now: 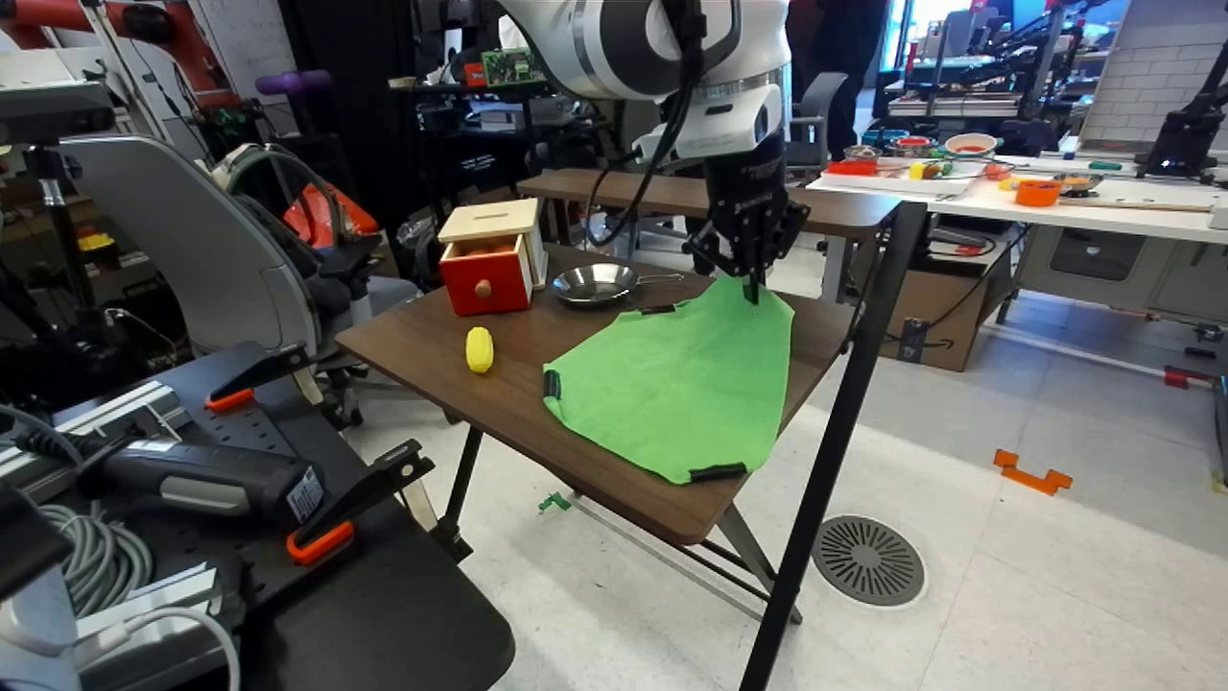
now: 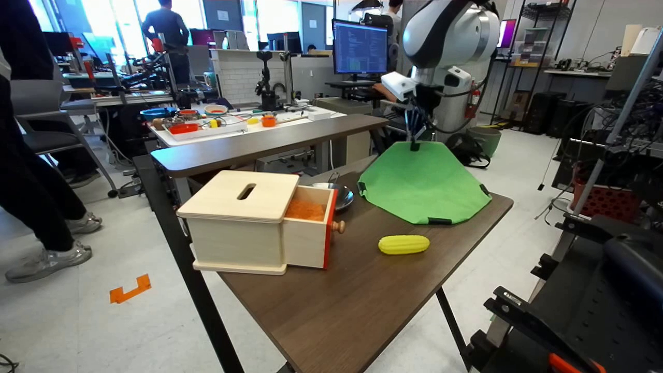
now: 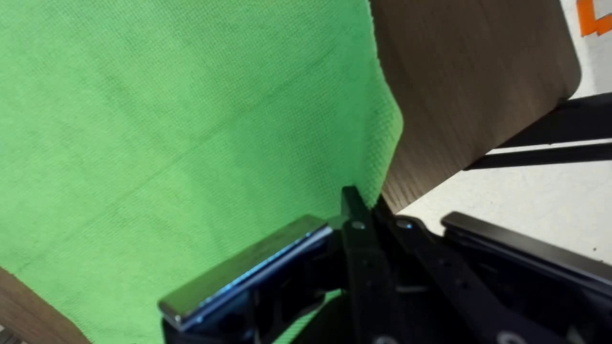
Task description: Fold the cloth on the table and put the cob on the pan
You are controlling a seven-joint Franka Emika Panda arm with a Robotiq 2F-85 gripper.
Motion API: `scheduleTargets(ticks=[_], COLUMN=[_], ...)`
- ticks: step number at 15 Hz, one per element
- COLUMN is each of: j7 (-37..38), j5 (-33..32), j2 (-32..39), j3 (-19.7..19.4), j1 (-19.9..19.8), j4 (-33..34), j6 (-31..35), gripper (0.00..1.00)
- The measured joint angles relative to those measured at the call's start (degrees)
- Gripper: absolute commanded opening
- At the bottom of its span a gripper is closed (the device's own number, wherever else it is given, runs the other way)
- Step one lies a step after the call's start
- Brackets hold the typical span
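In both exterior views the fingers [image 1: 752, 290] pinch the green cloth [image 1: 681, 384] by its raised far edge, presumably to fold it nearer across the desk [image 1: 422, 336].

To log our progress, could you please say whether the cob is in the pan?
Out: the yellow cob lies on the tabletop, apart from the pan.

My Franka Panda arm [image 2: 450, 57] reaches in from the top edge of both exterior views, bent between its links, and my wrist [image 1: 739, 120] points down. Beneath it my Robotiq gripper [image 3: 367, 203] hangs nearly vertical, tips lowest. In the wrist view my two fingers [image 3: 355, 208] lie side by side, pinched together at their ends.
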Motion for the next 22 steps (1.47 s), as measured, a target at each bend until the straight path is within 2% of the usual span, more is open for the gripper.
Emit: scheduleTargets(ticks=[8,15,16,17,22], j7=[-2.27,-3.67,-3.91,-4.09,-4.52], j5=[-0.11,-0.06,-0.05,-0.03,0.02], j2=[-4.74,-4.68,-4.65,-4.64,-5.06], j3=[0.54,1.78,1.86,1.89,1.86], j1=[6.53,7.67,7.67,7.67,7.54], j4=[-10.19,-18.26,-19.06,-19.69,-20.28], j6=[0.15,0.3,0.3,0.3,0.22], gripper=[0.01,0.01,0.29,0.3,0.66])
